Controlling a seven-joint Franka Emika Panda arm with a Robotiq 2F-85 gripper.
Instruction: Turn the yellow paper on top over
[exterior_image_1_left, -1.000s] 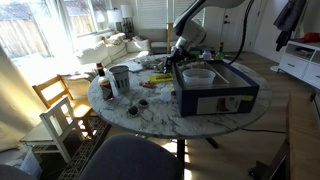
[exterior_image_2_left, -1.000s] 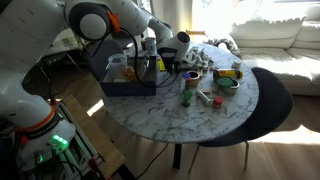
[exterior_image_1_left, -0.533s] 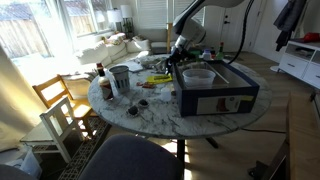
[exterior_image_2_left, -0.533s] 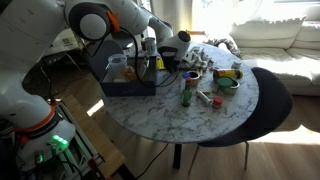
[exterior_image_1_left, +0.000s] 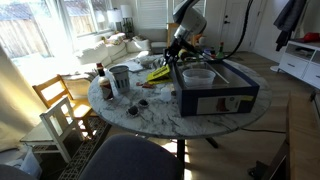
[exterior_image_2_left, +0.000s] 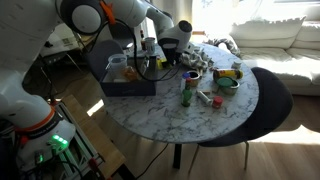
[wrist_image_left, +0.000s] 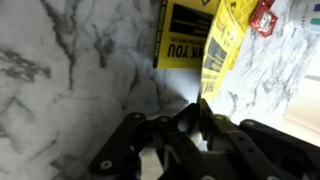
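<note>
Claw: the claw (wrist_image_left: 203, 112) comes in from the bottom of the wrist view, its tips drawn close together on a narrow edge of the yellow paper (wrist_image_left: 195, 35), nothing else between them.
Fingers: dark fingers (wrist_image_left: 185, 118), with the yellow strip running right down between the tips.
Paper: bright yellow with black print on the side that faces the wrist camera. It bends and spreads away from the tips toward the top of that view.
Paper from outside: in an exterior view it slopes from the claw (exterior_image_1_left: 177, 52) down toward the table (exterior_image_1_left: 140, 118), just beside the box (exterior_image_1_left: 218, 96). Whether its low edge touches the top I cannot tell.
Table: round, white marble with grey veins, lying under claw and paper.
Box: dark blue and open-topped, on the table next to the claw, with a clear tub (exterior_image_1_left: 197, 75) inside.
Red thing: a small red thing (wrist_image_left: 262, 15) beyond the paper, too blurred to name.
Farther off: a mug (exterior_image_1_left: 120, 79) and a dark bottle (exterior_image_1_left: 101, 80) across the table.
Chair: a wooden chair (exterior_image_1_left: 58, 108) beside the table.
</note>
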